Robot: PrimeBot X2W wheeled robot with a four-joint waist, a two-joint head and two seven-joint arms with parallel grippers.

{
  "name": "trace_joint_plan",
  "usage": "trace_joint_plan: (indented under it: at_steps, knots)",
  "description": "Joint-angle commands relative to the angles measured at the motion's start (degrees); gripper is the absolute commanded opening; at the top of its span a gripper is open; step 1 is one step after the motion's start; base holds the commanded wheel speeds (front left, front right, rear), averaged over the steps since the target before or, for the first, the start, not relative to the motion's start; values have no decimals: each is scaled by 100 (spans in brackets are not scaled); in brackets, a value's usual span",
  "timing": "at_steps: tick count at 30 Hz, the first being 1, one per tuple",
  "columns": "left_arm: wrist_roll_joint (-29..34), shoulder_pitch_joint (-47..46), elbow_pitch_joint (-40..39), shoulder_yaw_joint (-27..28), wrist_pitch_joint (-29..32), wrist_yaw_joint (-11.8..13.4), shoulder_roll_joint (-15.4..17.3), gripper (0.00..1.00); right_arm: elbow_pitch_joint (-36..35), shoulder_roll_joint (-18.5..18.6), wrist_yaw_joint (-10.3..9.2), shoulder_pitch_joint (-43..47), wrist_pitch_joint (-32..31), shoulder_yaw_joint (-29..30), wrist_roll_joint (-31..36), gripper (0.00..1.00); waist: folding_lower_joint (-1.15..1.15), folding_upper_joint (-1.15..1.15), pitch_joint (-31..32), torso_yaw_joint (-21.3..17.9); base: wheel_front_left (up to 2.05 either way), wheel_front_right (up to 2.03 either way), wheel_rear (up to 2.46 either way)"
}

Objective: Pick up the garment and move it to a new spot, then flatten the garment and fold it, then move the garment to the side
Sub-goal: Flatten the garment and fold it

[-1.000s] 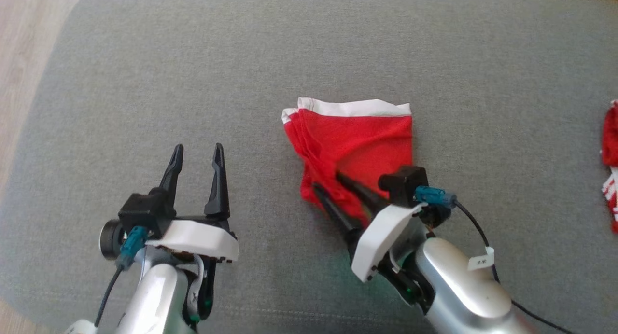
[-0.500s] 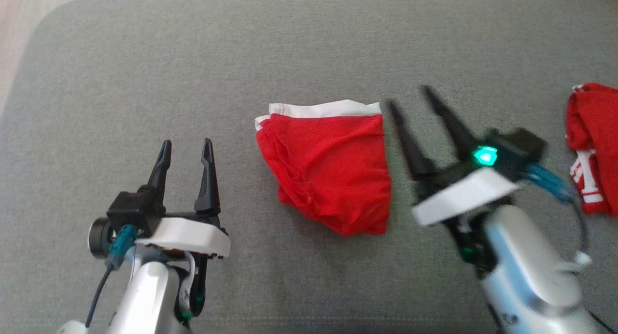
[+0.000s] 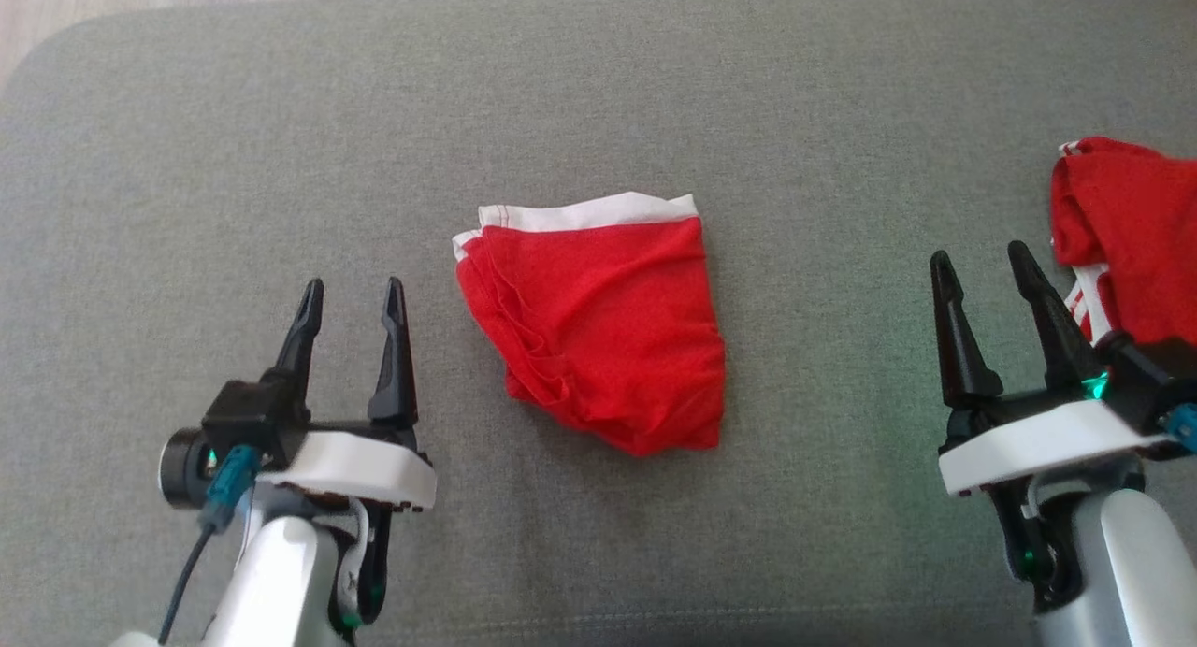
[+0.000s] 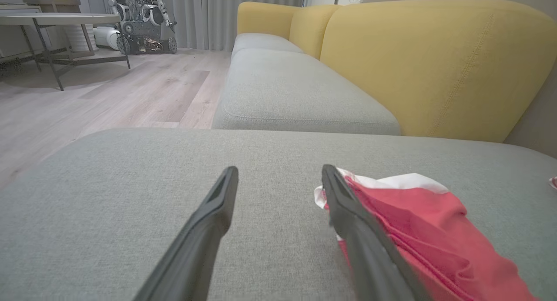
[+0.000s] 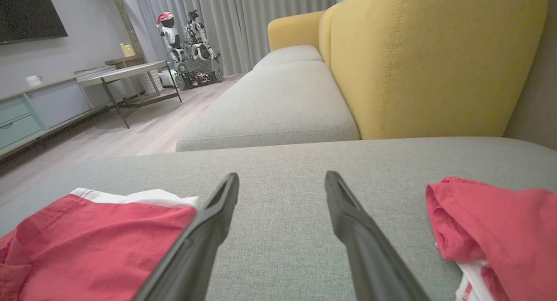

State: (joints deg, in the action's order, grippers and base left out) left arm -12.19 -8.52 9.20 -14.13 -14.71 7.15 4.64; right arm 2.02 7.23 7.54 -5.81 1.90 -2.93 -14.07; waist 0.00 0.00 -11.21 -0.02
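Observation:
The garment [image 3: 598, 324] is a red piece with a white waistband, folded into a compact shape in the middle of the grey cushion [image 3: 598, 95]. It also lies at the lower right of the left wrist view [image 4: 417, 231] and the lower left of the right wrist view [image 5: 95, 235]. My left gripper [image 3: 351, 296] rests open to the garment's left, apart from it. My right gripper [image 3: 982, 259] stands open well to the garment's right, holding nothing. Both sets of fingers [image 4: 217, 214] [image 5: 348, 218] hover just above bare cushion.
A second red garment with white stripes [image 3: 1122, 236] [image 5: 496, 222] is bunched at the cushion's right edge, just beside my right fingers. A yellow sofa back [image 4: 435, 61] rises behind the cushion. Wooden floor [image 4: 109, 92] and a side table [image 5: 126, 72] lie beyond the left edge.
My right gripper let go of the folded garment, opened and drew away to the right. The head camera shifted, bringing the second red garment further into view. The left arm stayed put.

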Motion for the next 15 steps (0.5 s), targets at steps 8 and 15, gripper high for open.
trace_joint_plan:
  at_steps: [8, 15]
  knots:
    - [24, -69, -190, 136, -29, 51, 91, 100, -401, -79, -5, -13, -118, -19, 119, 100, 0, 0, 1, 5, 0, 0, 0]
    - [12, -96, -188, 102, -29, 70, 96, 100, -390, -77, -5, -72, -201, -30, 132, 100, 0, 0, -25, 65, 0, 0, 0]
